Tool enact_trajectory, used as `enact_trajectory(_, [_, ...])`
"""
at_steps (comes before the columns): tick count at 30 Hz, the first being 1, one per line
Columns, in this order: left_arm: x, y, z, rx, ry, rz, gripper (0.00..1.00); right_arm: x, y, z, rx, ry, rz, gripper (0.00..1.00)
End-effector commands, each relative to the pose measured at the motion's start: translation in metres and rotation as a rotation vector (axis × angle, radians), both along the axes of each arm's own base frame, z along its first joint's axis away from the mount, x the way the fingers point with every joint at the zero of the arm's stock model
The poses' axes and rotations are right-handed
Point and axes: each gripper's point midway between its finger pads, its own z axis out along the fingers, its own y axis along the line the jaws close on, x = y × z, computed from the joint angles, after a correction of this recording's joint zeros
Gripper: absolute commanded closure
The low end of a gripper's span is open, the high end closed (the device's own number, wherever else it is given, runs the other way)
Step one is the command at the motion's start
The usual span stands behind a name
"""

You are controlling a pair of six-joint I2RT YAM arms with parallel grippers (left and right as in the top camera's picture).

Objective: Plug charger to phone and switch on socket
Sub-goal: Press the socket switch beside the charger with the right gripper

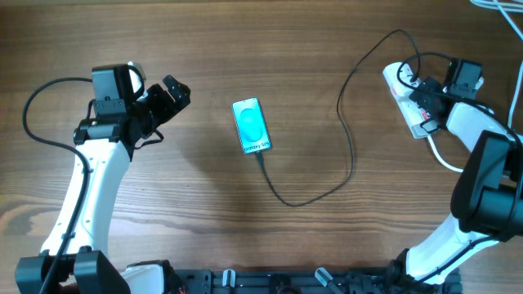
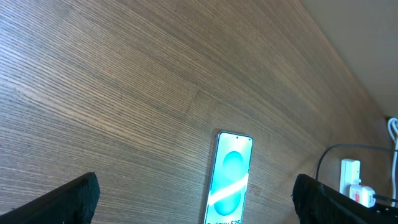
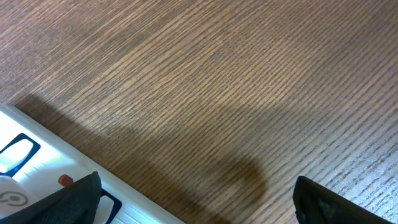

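Brown wood-grain table [image 1: 204,49], seen from above and from both wrists. Phone [image 1: 251,125]: lay flat mid-table, teal screen up. Its long axis ran away from the robot with a slight tilt, bottom edge nearer the robot. Small lettering on that edge appeared to read "Galaxy S25", only partly legible. Charger [image 1: 350,147]: thin black cable whose tip met the phone's bottom edge. It looped toward the robot, then right and away to the socket [image 1: 398,82]. Socket: white strip at the far right, long axis running roughly away from the robot. It carried blue-outlined marks and a small red switch [image 3: 64,180]; no wording readable. Left gripper [image 1: 172,98]: raised left of the phone, well apart from it, fingers spread wide and holding nothing. Right gripper [image 1: 423,104]: over the socket, fingers also spread with nothing between them; contact with the strip could not be told.
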Motion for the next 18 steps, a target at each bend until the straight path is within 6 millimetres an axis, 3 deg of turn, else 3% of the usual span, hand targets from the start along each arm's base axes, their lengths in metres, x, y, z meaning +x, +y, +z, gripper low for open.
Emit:
enact_trajectory(1, [0.0,0.003,0.004,0.02,-0.019,-0.004,0.0,-0.002,0.027,-0.001,0.064,0.021,0.116,0.0])
enact_trajectory(14, [0.0,0.003,0.004,0.02,-0.019,-0.004,0.0,-0.018,0.032,-0.02,0.086,0.11,0.127,0.01])
enact_trajectory(16, [0.0,0.003,0.004,0.02,-0.019,-0.005,0.0,-0.014,0.031,-0.013,0.085,0.112,0.13,0.01])
enact_trajectory(18, [0.0,0.003,0.004,0.02,-0.019,-0.005,0.0,-0.006,0.026,0.01,0.048,0.145,0.18,0.0])
